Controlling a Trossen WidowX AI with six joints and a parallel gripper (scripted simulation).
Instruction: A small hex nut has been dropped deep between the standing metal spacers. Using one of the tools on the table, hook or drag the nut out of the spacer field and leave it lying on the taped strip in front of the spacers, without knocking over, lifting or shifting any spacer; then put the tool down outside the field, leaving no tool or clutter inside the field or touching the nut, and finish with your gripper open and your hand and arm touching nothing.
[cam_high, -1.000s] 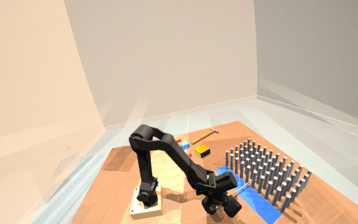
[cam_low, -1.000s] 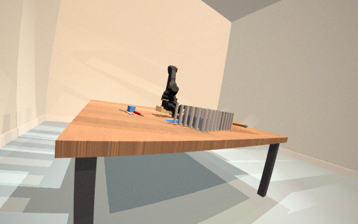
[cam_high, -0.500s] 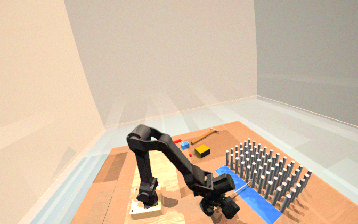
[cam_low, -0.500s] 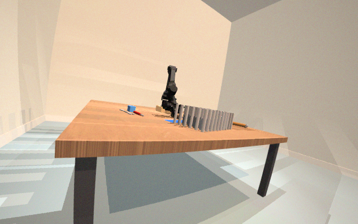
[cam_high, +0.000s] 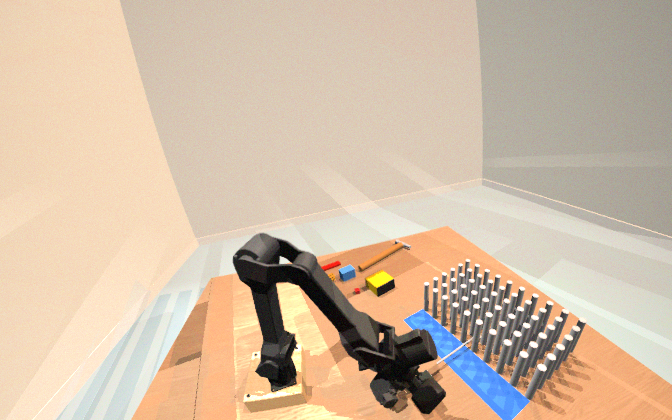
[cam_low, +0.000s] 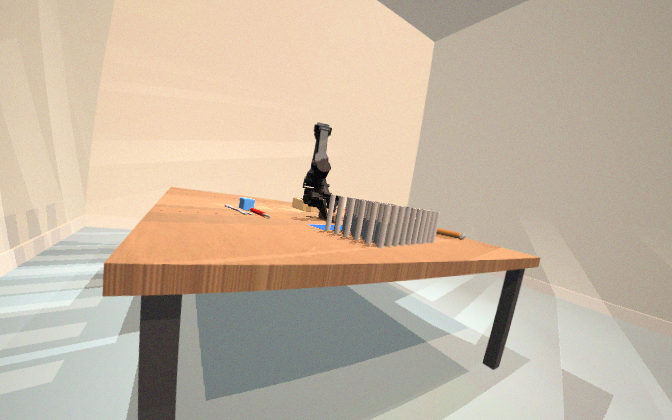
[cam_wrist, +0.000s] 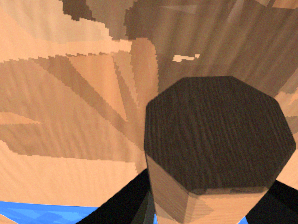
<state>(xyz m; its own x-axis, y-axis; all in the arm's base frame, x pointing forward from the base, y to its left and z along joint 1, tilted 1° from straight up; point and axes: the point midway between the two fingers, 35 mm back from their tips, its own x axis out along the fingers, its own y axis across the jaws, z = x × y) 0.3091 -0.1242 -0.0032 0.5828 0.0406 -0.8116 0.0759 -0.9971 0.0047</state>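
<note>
My gripper (cam_high: 407, 391) (cam_wrist: 196, 176) is shut on the wooden handle of a thin-rod tool, low in front of the blue taped strip (cam_high: 492, 389) (cam_low: 318, 227) (cam_wrist: 40, 212). The handle (cam_wrist: 220, 135) shows its dark, many-sided end in the wrist view. Its pale thin rod (cam_high: 454, 351) crosses above or on the strip and reaches the front row of spacers; its far tip is hidden among them. The grey metal spacers (cam_high: 536, 382) (cam_low: 382, 230) stand upright in rows. I cannot make out the hex nut in any view.
A yellow and black block (cam_high: 380, 282), a small red cube (cam_high: 357, 290), a blue block (cam_high: 347, 273) (cam_low: 246, 203), a hammer (cam_high: 382, 256) (cam_low: 450, 233) and a red-handled tool (cam_high: 331, 266) (cam_low: 259, 212) lie away from the spacers. A thin grey tool (cam_low: 237, 209) lies near the blue block.
</note>
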